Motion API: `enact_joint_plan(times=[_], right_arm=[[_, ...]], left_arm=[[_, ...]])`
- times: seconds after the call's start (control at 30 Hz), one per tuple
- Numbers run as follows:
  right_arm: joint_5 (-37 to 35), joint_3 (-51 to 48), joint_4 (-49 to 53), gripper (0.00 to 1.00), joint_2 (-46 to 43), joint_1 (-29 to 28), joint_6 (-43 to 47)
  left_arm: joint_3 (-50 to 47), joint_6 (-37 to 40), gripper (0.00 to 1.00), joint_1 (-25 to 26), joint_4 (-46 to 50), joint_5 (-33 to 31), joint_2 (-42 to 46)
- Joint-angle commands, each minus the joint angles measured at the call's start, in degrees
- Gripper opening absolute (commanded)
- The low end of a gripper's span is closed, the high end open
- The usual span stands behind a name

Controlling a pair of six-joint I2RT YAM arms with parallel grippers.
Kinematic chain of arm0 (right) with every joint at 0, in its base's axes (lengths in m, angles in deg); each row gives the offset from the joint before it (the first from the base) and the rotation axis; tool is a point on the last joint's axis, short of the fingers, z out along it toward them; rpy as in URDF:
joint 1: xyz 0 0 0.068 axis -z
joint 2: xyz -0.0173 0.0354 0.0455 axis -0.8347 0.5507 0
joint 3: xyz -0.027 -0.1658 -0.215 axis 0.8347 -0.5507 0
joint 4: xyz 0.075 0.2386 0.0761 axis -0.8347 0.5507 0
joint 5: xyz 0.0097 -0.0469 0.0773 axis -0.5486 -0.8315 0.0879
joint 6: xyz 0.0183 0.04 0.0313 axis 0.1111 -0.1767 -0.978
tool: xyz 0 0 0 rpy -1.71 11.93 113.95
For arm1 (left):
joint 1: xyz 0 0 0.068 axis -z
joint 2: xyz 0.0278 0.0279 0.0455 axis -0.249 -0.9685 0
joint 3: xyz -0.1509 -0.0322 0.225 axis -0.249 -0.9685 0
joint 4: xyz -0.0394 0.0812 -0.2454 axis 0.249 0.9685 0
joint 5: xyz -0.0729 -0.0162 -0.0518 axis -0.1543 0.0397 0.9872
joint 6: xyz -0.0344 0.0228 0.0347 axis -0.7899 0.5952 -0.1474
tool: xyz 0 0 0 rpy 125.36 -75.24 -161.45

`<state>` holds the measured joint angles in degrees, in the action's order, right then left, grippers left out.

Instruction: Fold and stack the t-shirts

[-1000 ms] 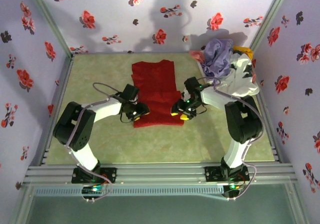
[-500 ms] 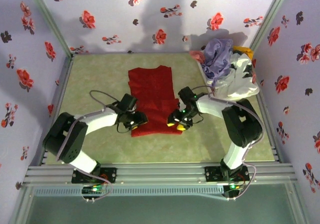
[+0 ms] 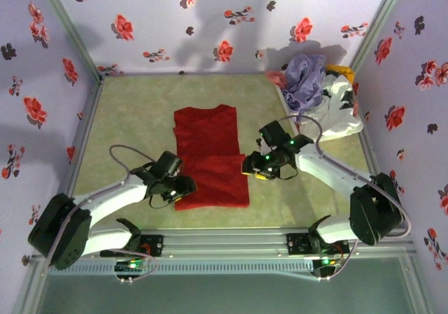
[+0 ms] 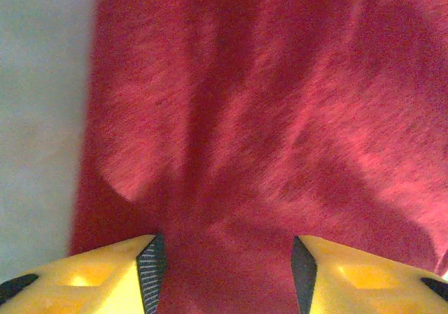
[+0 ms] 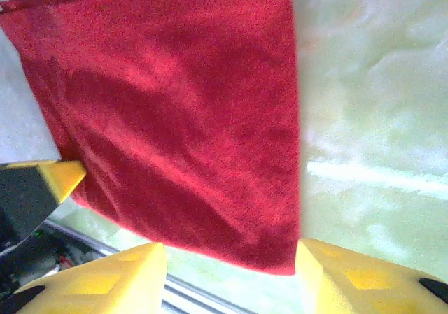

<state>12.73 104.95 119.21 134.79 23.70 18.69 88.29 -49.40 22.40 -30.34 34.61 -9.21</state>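
Note:
A deep red t-shirt (image 3: 210, 153) lies flat on the green table, its near half a doubled layer. My left gripper (image 3: 180, 191) sits at the shirt's near left corner. In the left wrist view its yellow fingers (image 4: 112, 272) stand apart, open, with red cloth (image 4: 266, 118) filling the gap. My right gripper (image 3: 253, 170) is at the shirt's right edge, also open (image 5: 231, 254), and the cloth's near right corner (image 5: 280, 258) lies just past its tips. A lavender t-shirt (image 3: 304, 76) is heaped at the back right, with bits of pink (image 3: 275, 78) and yellow-orange (image 3: 341, 70) fabric.
A white basket (image 3: 336, 115) holds the heaped clothes in the back right corner. Flowered walls close in the table on three sides. A metal rail (image 3: 224, 240) runs along the near edge, just beyond the shirt's hem.
The red shirt has slid toward the near edge and slightly left, along with both grippers. Both arms have drawn back toward the near edge, elbows further out.

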Motion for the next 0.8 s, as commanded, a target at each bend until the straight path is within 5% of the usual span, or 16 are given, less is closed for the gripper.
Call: enact_joint_plan(times=[0.0, 0.37, 0.57, 0.77], right_arm=[[-4.6, 4.7, 3.1, 0.51, 5.7, 2.2, 7.1], [-4.2, 16.6, 2.9, 0.43, 21.6, 3.4, 16.6], [-1.2, 17.6, 1.0, 0.43, 26.0, 3.7, 16.9], [-2.0, 18.8, 1.2, 0.41, 27.6, 3.8, 17.6]], left_arm=[[0.1, 0.2, 0.55, -3.2, 10.0, -2.0, 3.9], [10.4, 7.5, 0.56, -14.2, 16.4, 0.3, 5.0], [12.2, 10.7, 0.48, -18.8, 4.9, 6.0, -5.4], [14.7, 11.7, 0.42, -19.4, -1.6, 5.4, -12.4]])
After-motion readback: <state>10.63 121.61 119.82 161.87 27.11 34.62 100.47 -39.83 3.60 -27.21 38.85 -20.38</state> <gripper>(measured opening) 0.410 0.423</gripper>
